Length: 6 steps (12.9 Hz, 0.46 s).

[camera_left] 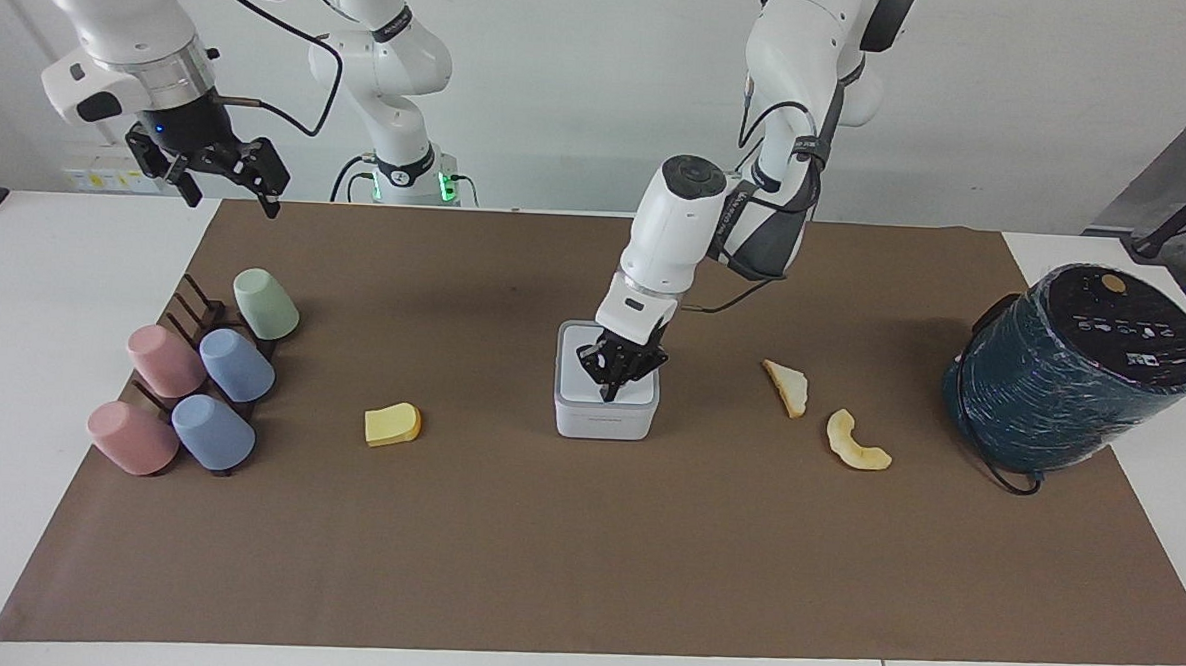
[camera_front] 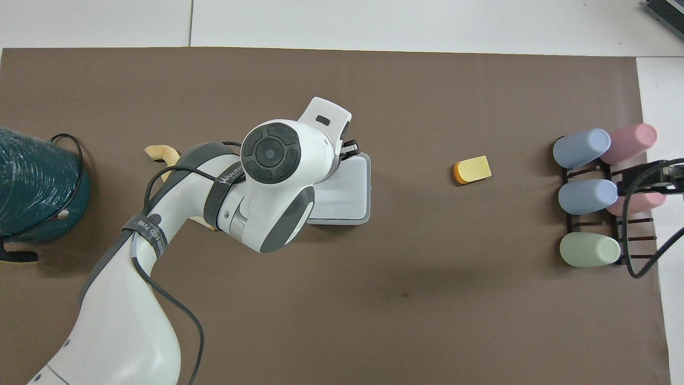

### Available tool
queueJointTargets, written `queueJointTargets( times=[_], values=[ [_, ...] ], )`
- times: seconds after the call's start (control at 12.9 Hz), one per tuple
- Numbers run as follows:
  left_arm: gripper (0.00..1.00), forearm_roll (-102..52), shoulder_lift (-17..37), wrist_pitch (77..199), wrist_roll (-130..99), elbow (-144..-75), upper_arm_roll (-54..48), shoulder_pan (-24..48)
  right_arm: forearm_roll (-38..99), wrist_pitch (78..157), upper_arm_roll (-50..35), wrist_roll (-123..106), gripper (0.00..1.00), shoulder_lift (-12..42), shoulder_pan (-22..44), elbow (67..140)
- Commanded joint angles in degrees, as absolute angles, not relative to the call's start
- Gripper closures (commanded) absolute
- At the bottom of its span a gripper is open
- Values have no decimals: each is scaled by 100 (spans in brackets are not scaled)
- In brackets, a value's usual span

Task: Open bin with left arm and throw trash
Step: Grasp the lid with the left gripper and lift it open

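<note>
The white bin stands mid-mat with its lid down; it also shows in the overhead view. My left gripper points down with its fingers together, tips on the lid at the edge farthest from the robots, covering the orange dot. The left arm hides much of the bin from above. The yellow wedge lies toward the right arm's end. The cream slice and crescent peel lie toward the left arm's end. My right gripper waits open, raised over the mat's end by the cup rack.
A dark teal cylinder with a black top lies at the left arm's end. A black rack with several pastel cups sits at the right arm's end. Brown mat covers the table.
</note>
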State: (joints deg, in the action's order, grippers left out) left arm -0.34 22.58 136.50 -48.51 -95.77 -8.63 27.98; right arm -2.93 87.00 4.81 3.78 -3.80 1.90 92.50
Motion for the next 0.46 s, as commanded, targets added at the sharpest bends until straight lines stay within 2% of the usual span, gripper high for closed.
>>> queueJointTargets(
  times=[0.0, 0.23, 0.39],
  values=[
    [100, -18, 2232, 13948, -4975, -9984, -765, 2936, -281, 8640, 483, 220, 0, -466, 149, 9325],
    [100, -9, 2241, 14009, -4966, -10028, -765, 2936, -281, 8640, 483, 220, 0, -466, 149, 9325],
    [100, -26, 2259, 13783, -4957, -9767, -738, 2918, -281, 8640, 483, 220, 0, -466, 149, 9325]
  ],
)
